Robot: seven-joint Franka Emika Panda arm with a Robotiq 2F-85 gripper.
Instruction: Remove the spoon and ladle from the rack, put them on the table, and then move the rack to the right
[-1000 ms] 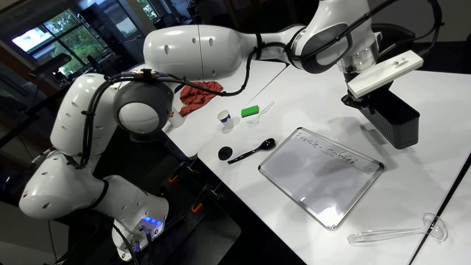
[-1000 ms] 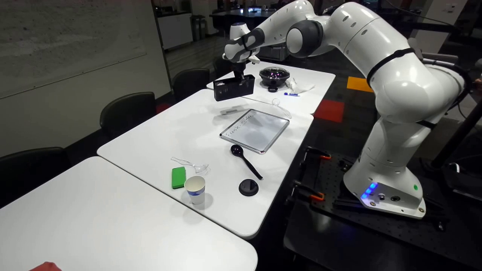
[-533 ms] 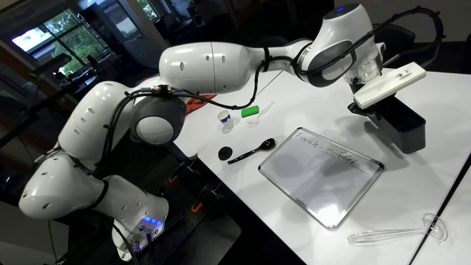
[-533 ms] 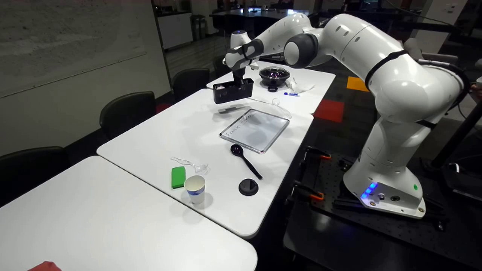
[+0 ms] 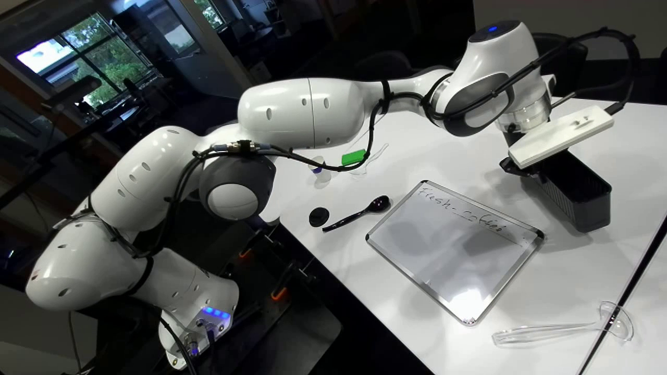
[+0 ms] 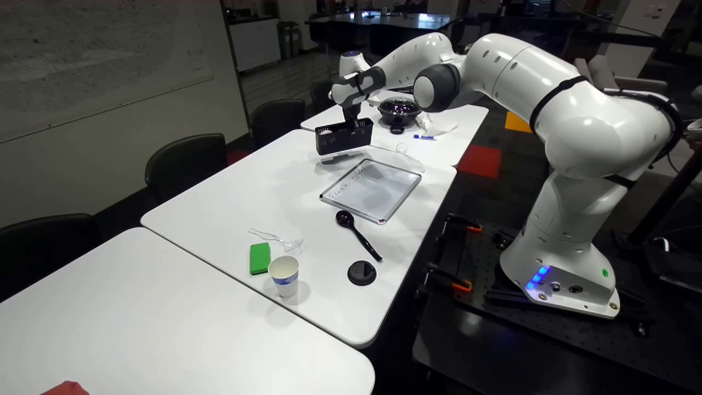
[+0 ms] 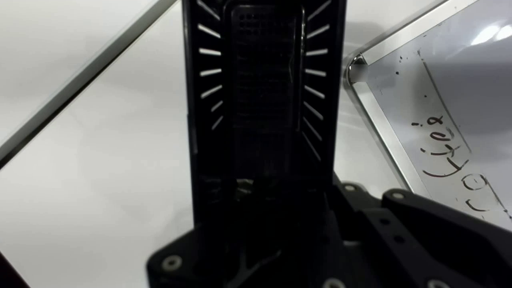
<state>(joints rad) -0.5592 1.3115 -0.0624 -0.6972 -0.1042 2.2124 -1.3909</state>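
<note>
My gripper (image 5: 522,170) is shut on one end of the black rack (image 5: 581,200), its fingers on either side of one thin wall. The rack hangs roughly level, low over the white table (image 6: 236,203), with its shadow below. In the wrist view, the rack (image 7: 264,80) opens upward with slotted sides; its inside is dark. The black ladle (image 5: 359,214) lies on the table beside the whiteboard. Two see-through utensils lie on the table: a long one (image 5: 552,331) across the seam and a smaller one (image 6: 277,240). I cannot tell which is the spoon.
A grey-rimmed whiteboard (image 5: 453,250) lies near the rack. A paper cup (image 6: 284,277), a green block (image 6: 260,259) and a black lid (image 6: 362,273) stand at the opposite end. A covered black bowl (image 6: 399,112) and a blue marker (image 6: 424,137) are on the adjoining table.
The arm has moved down with the rack held, shifting slightly to the right in the first exterior view. The rack is closer to the table and its shadow. The utensils have not moved.
</note>
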